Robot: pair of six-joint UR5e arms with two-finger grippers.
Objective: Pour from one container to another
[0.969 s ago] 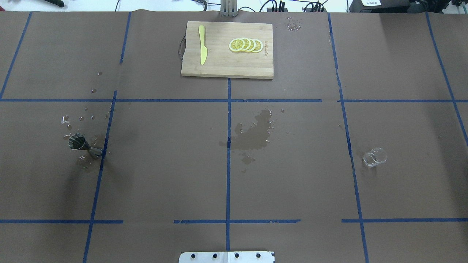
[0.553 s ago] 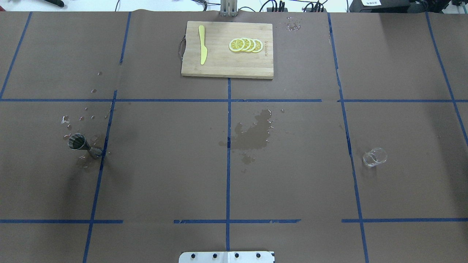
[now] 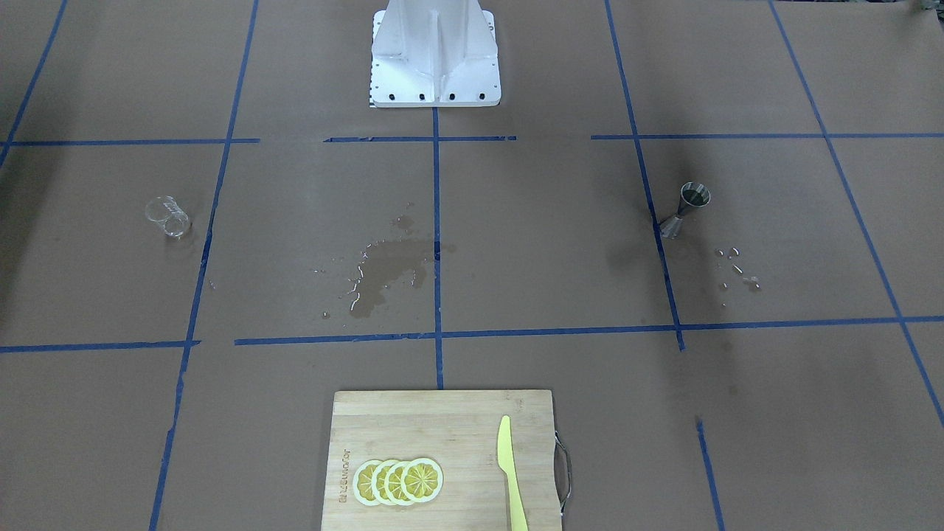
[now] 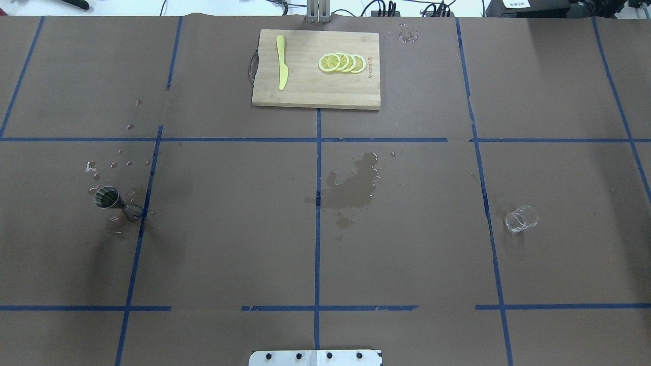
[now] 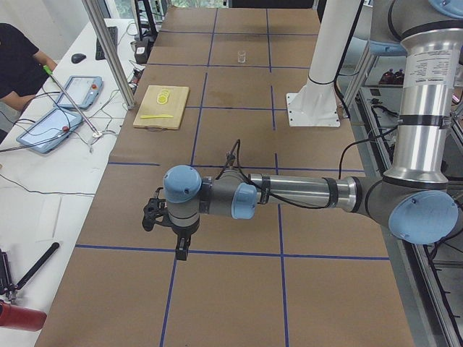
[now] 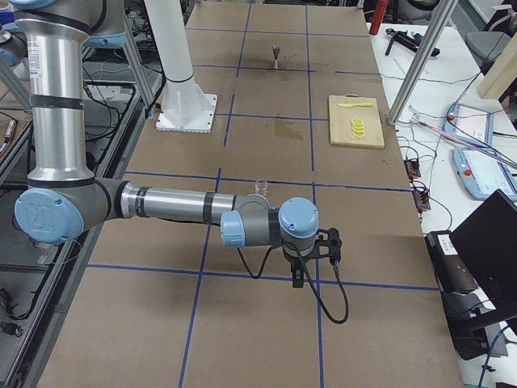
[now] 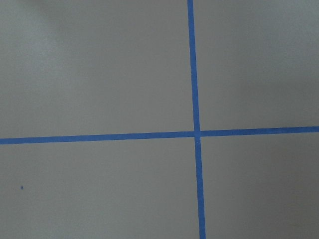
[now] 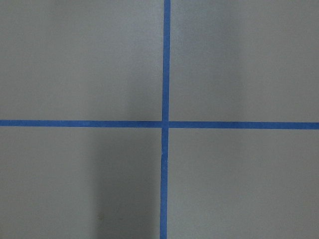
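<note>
The clear glass cup (image 4: 521, 219) stands upright on the right side of the table, and shows too in the front view as the cup (image 3: 167, 216). The steel jigger (image 4: 114, 202) stands upright on the left side, with droplets around it. It appears again in the front view as the jigger (image 3: 686, 210). Neither gripper shows in the overhead or front view. The left gripper (image 5: 150, 215) and right gripper (image 6: 334, 242) hover over bare paper toward the table's two ends, far from both vessels. I cannot tell whether they are open or shut. Both wrist views show only paper and blue tape.
A wooden cutting board (image 4: 316, 69) with lemon slices (image 4: 342, 62) and a yellow knife (image 4: 281, 62) lies at the far middle. A wet patch (image 4: 353, 185) darkens the paper at the centre. The robot base (image 3: 435, 55) stands at the near edge.
</note>
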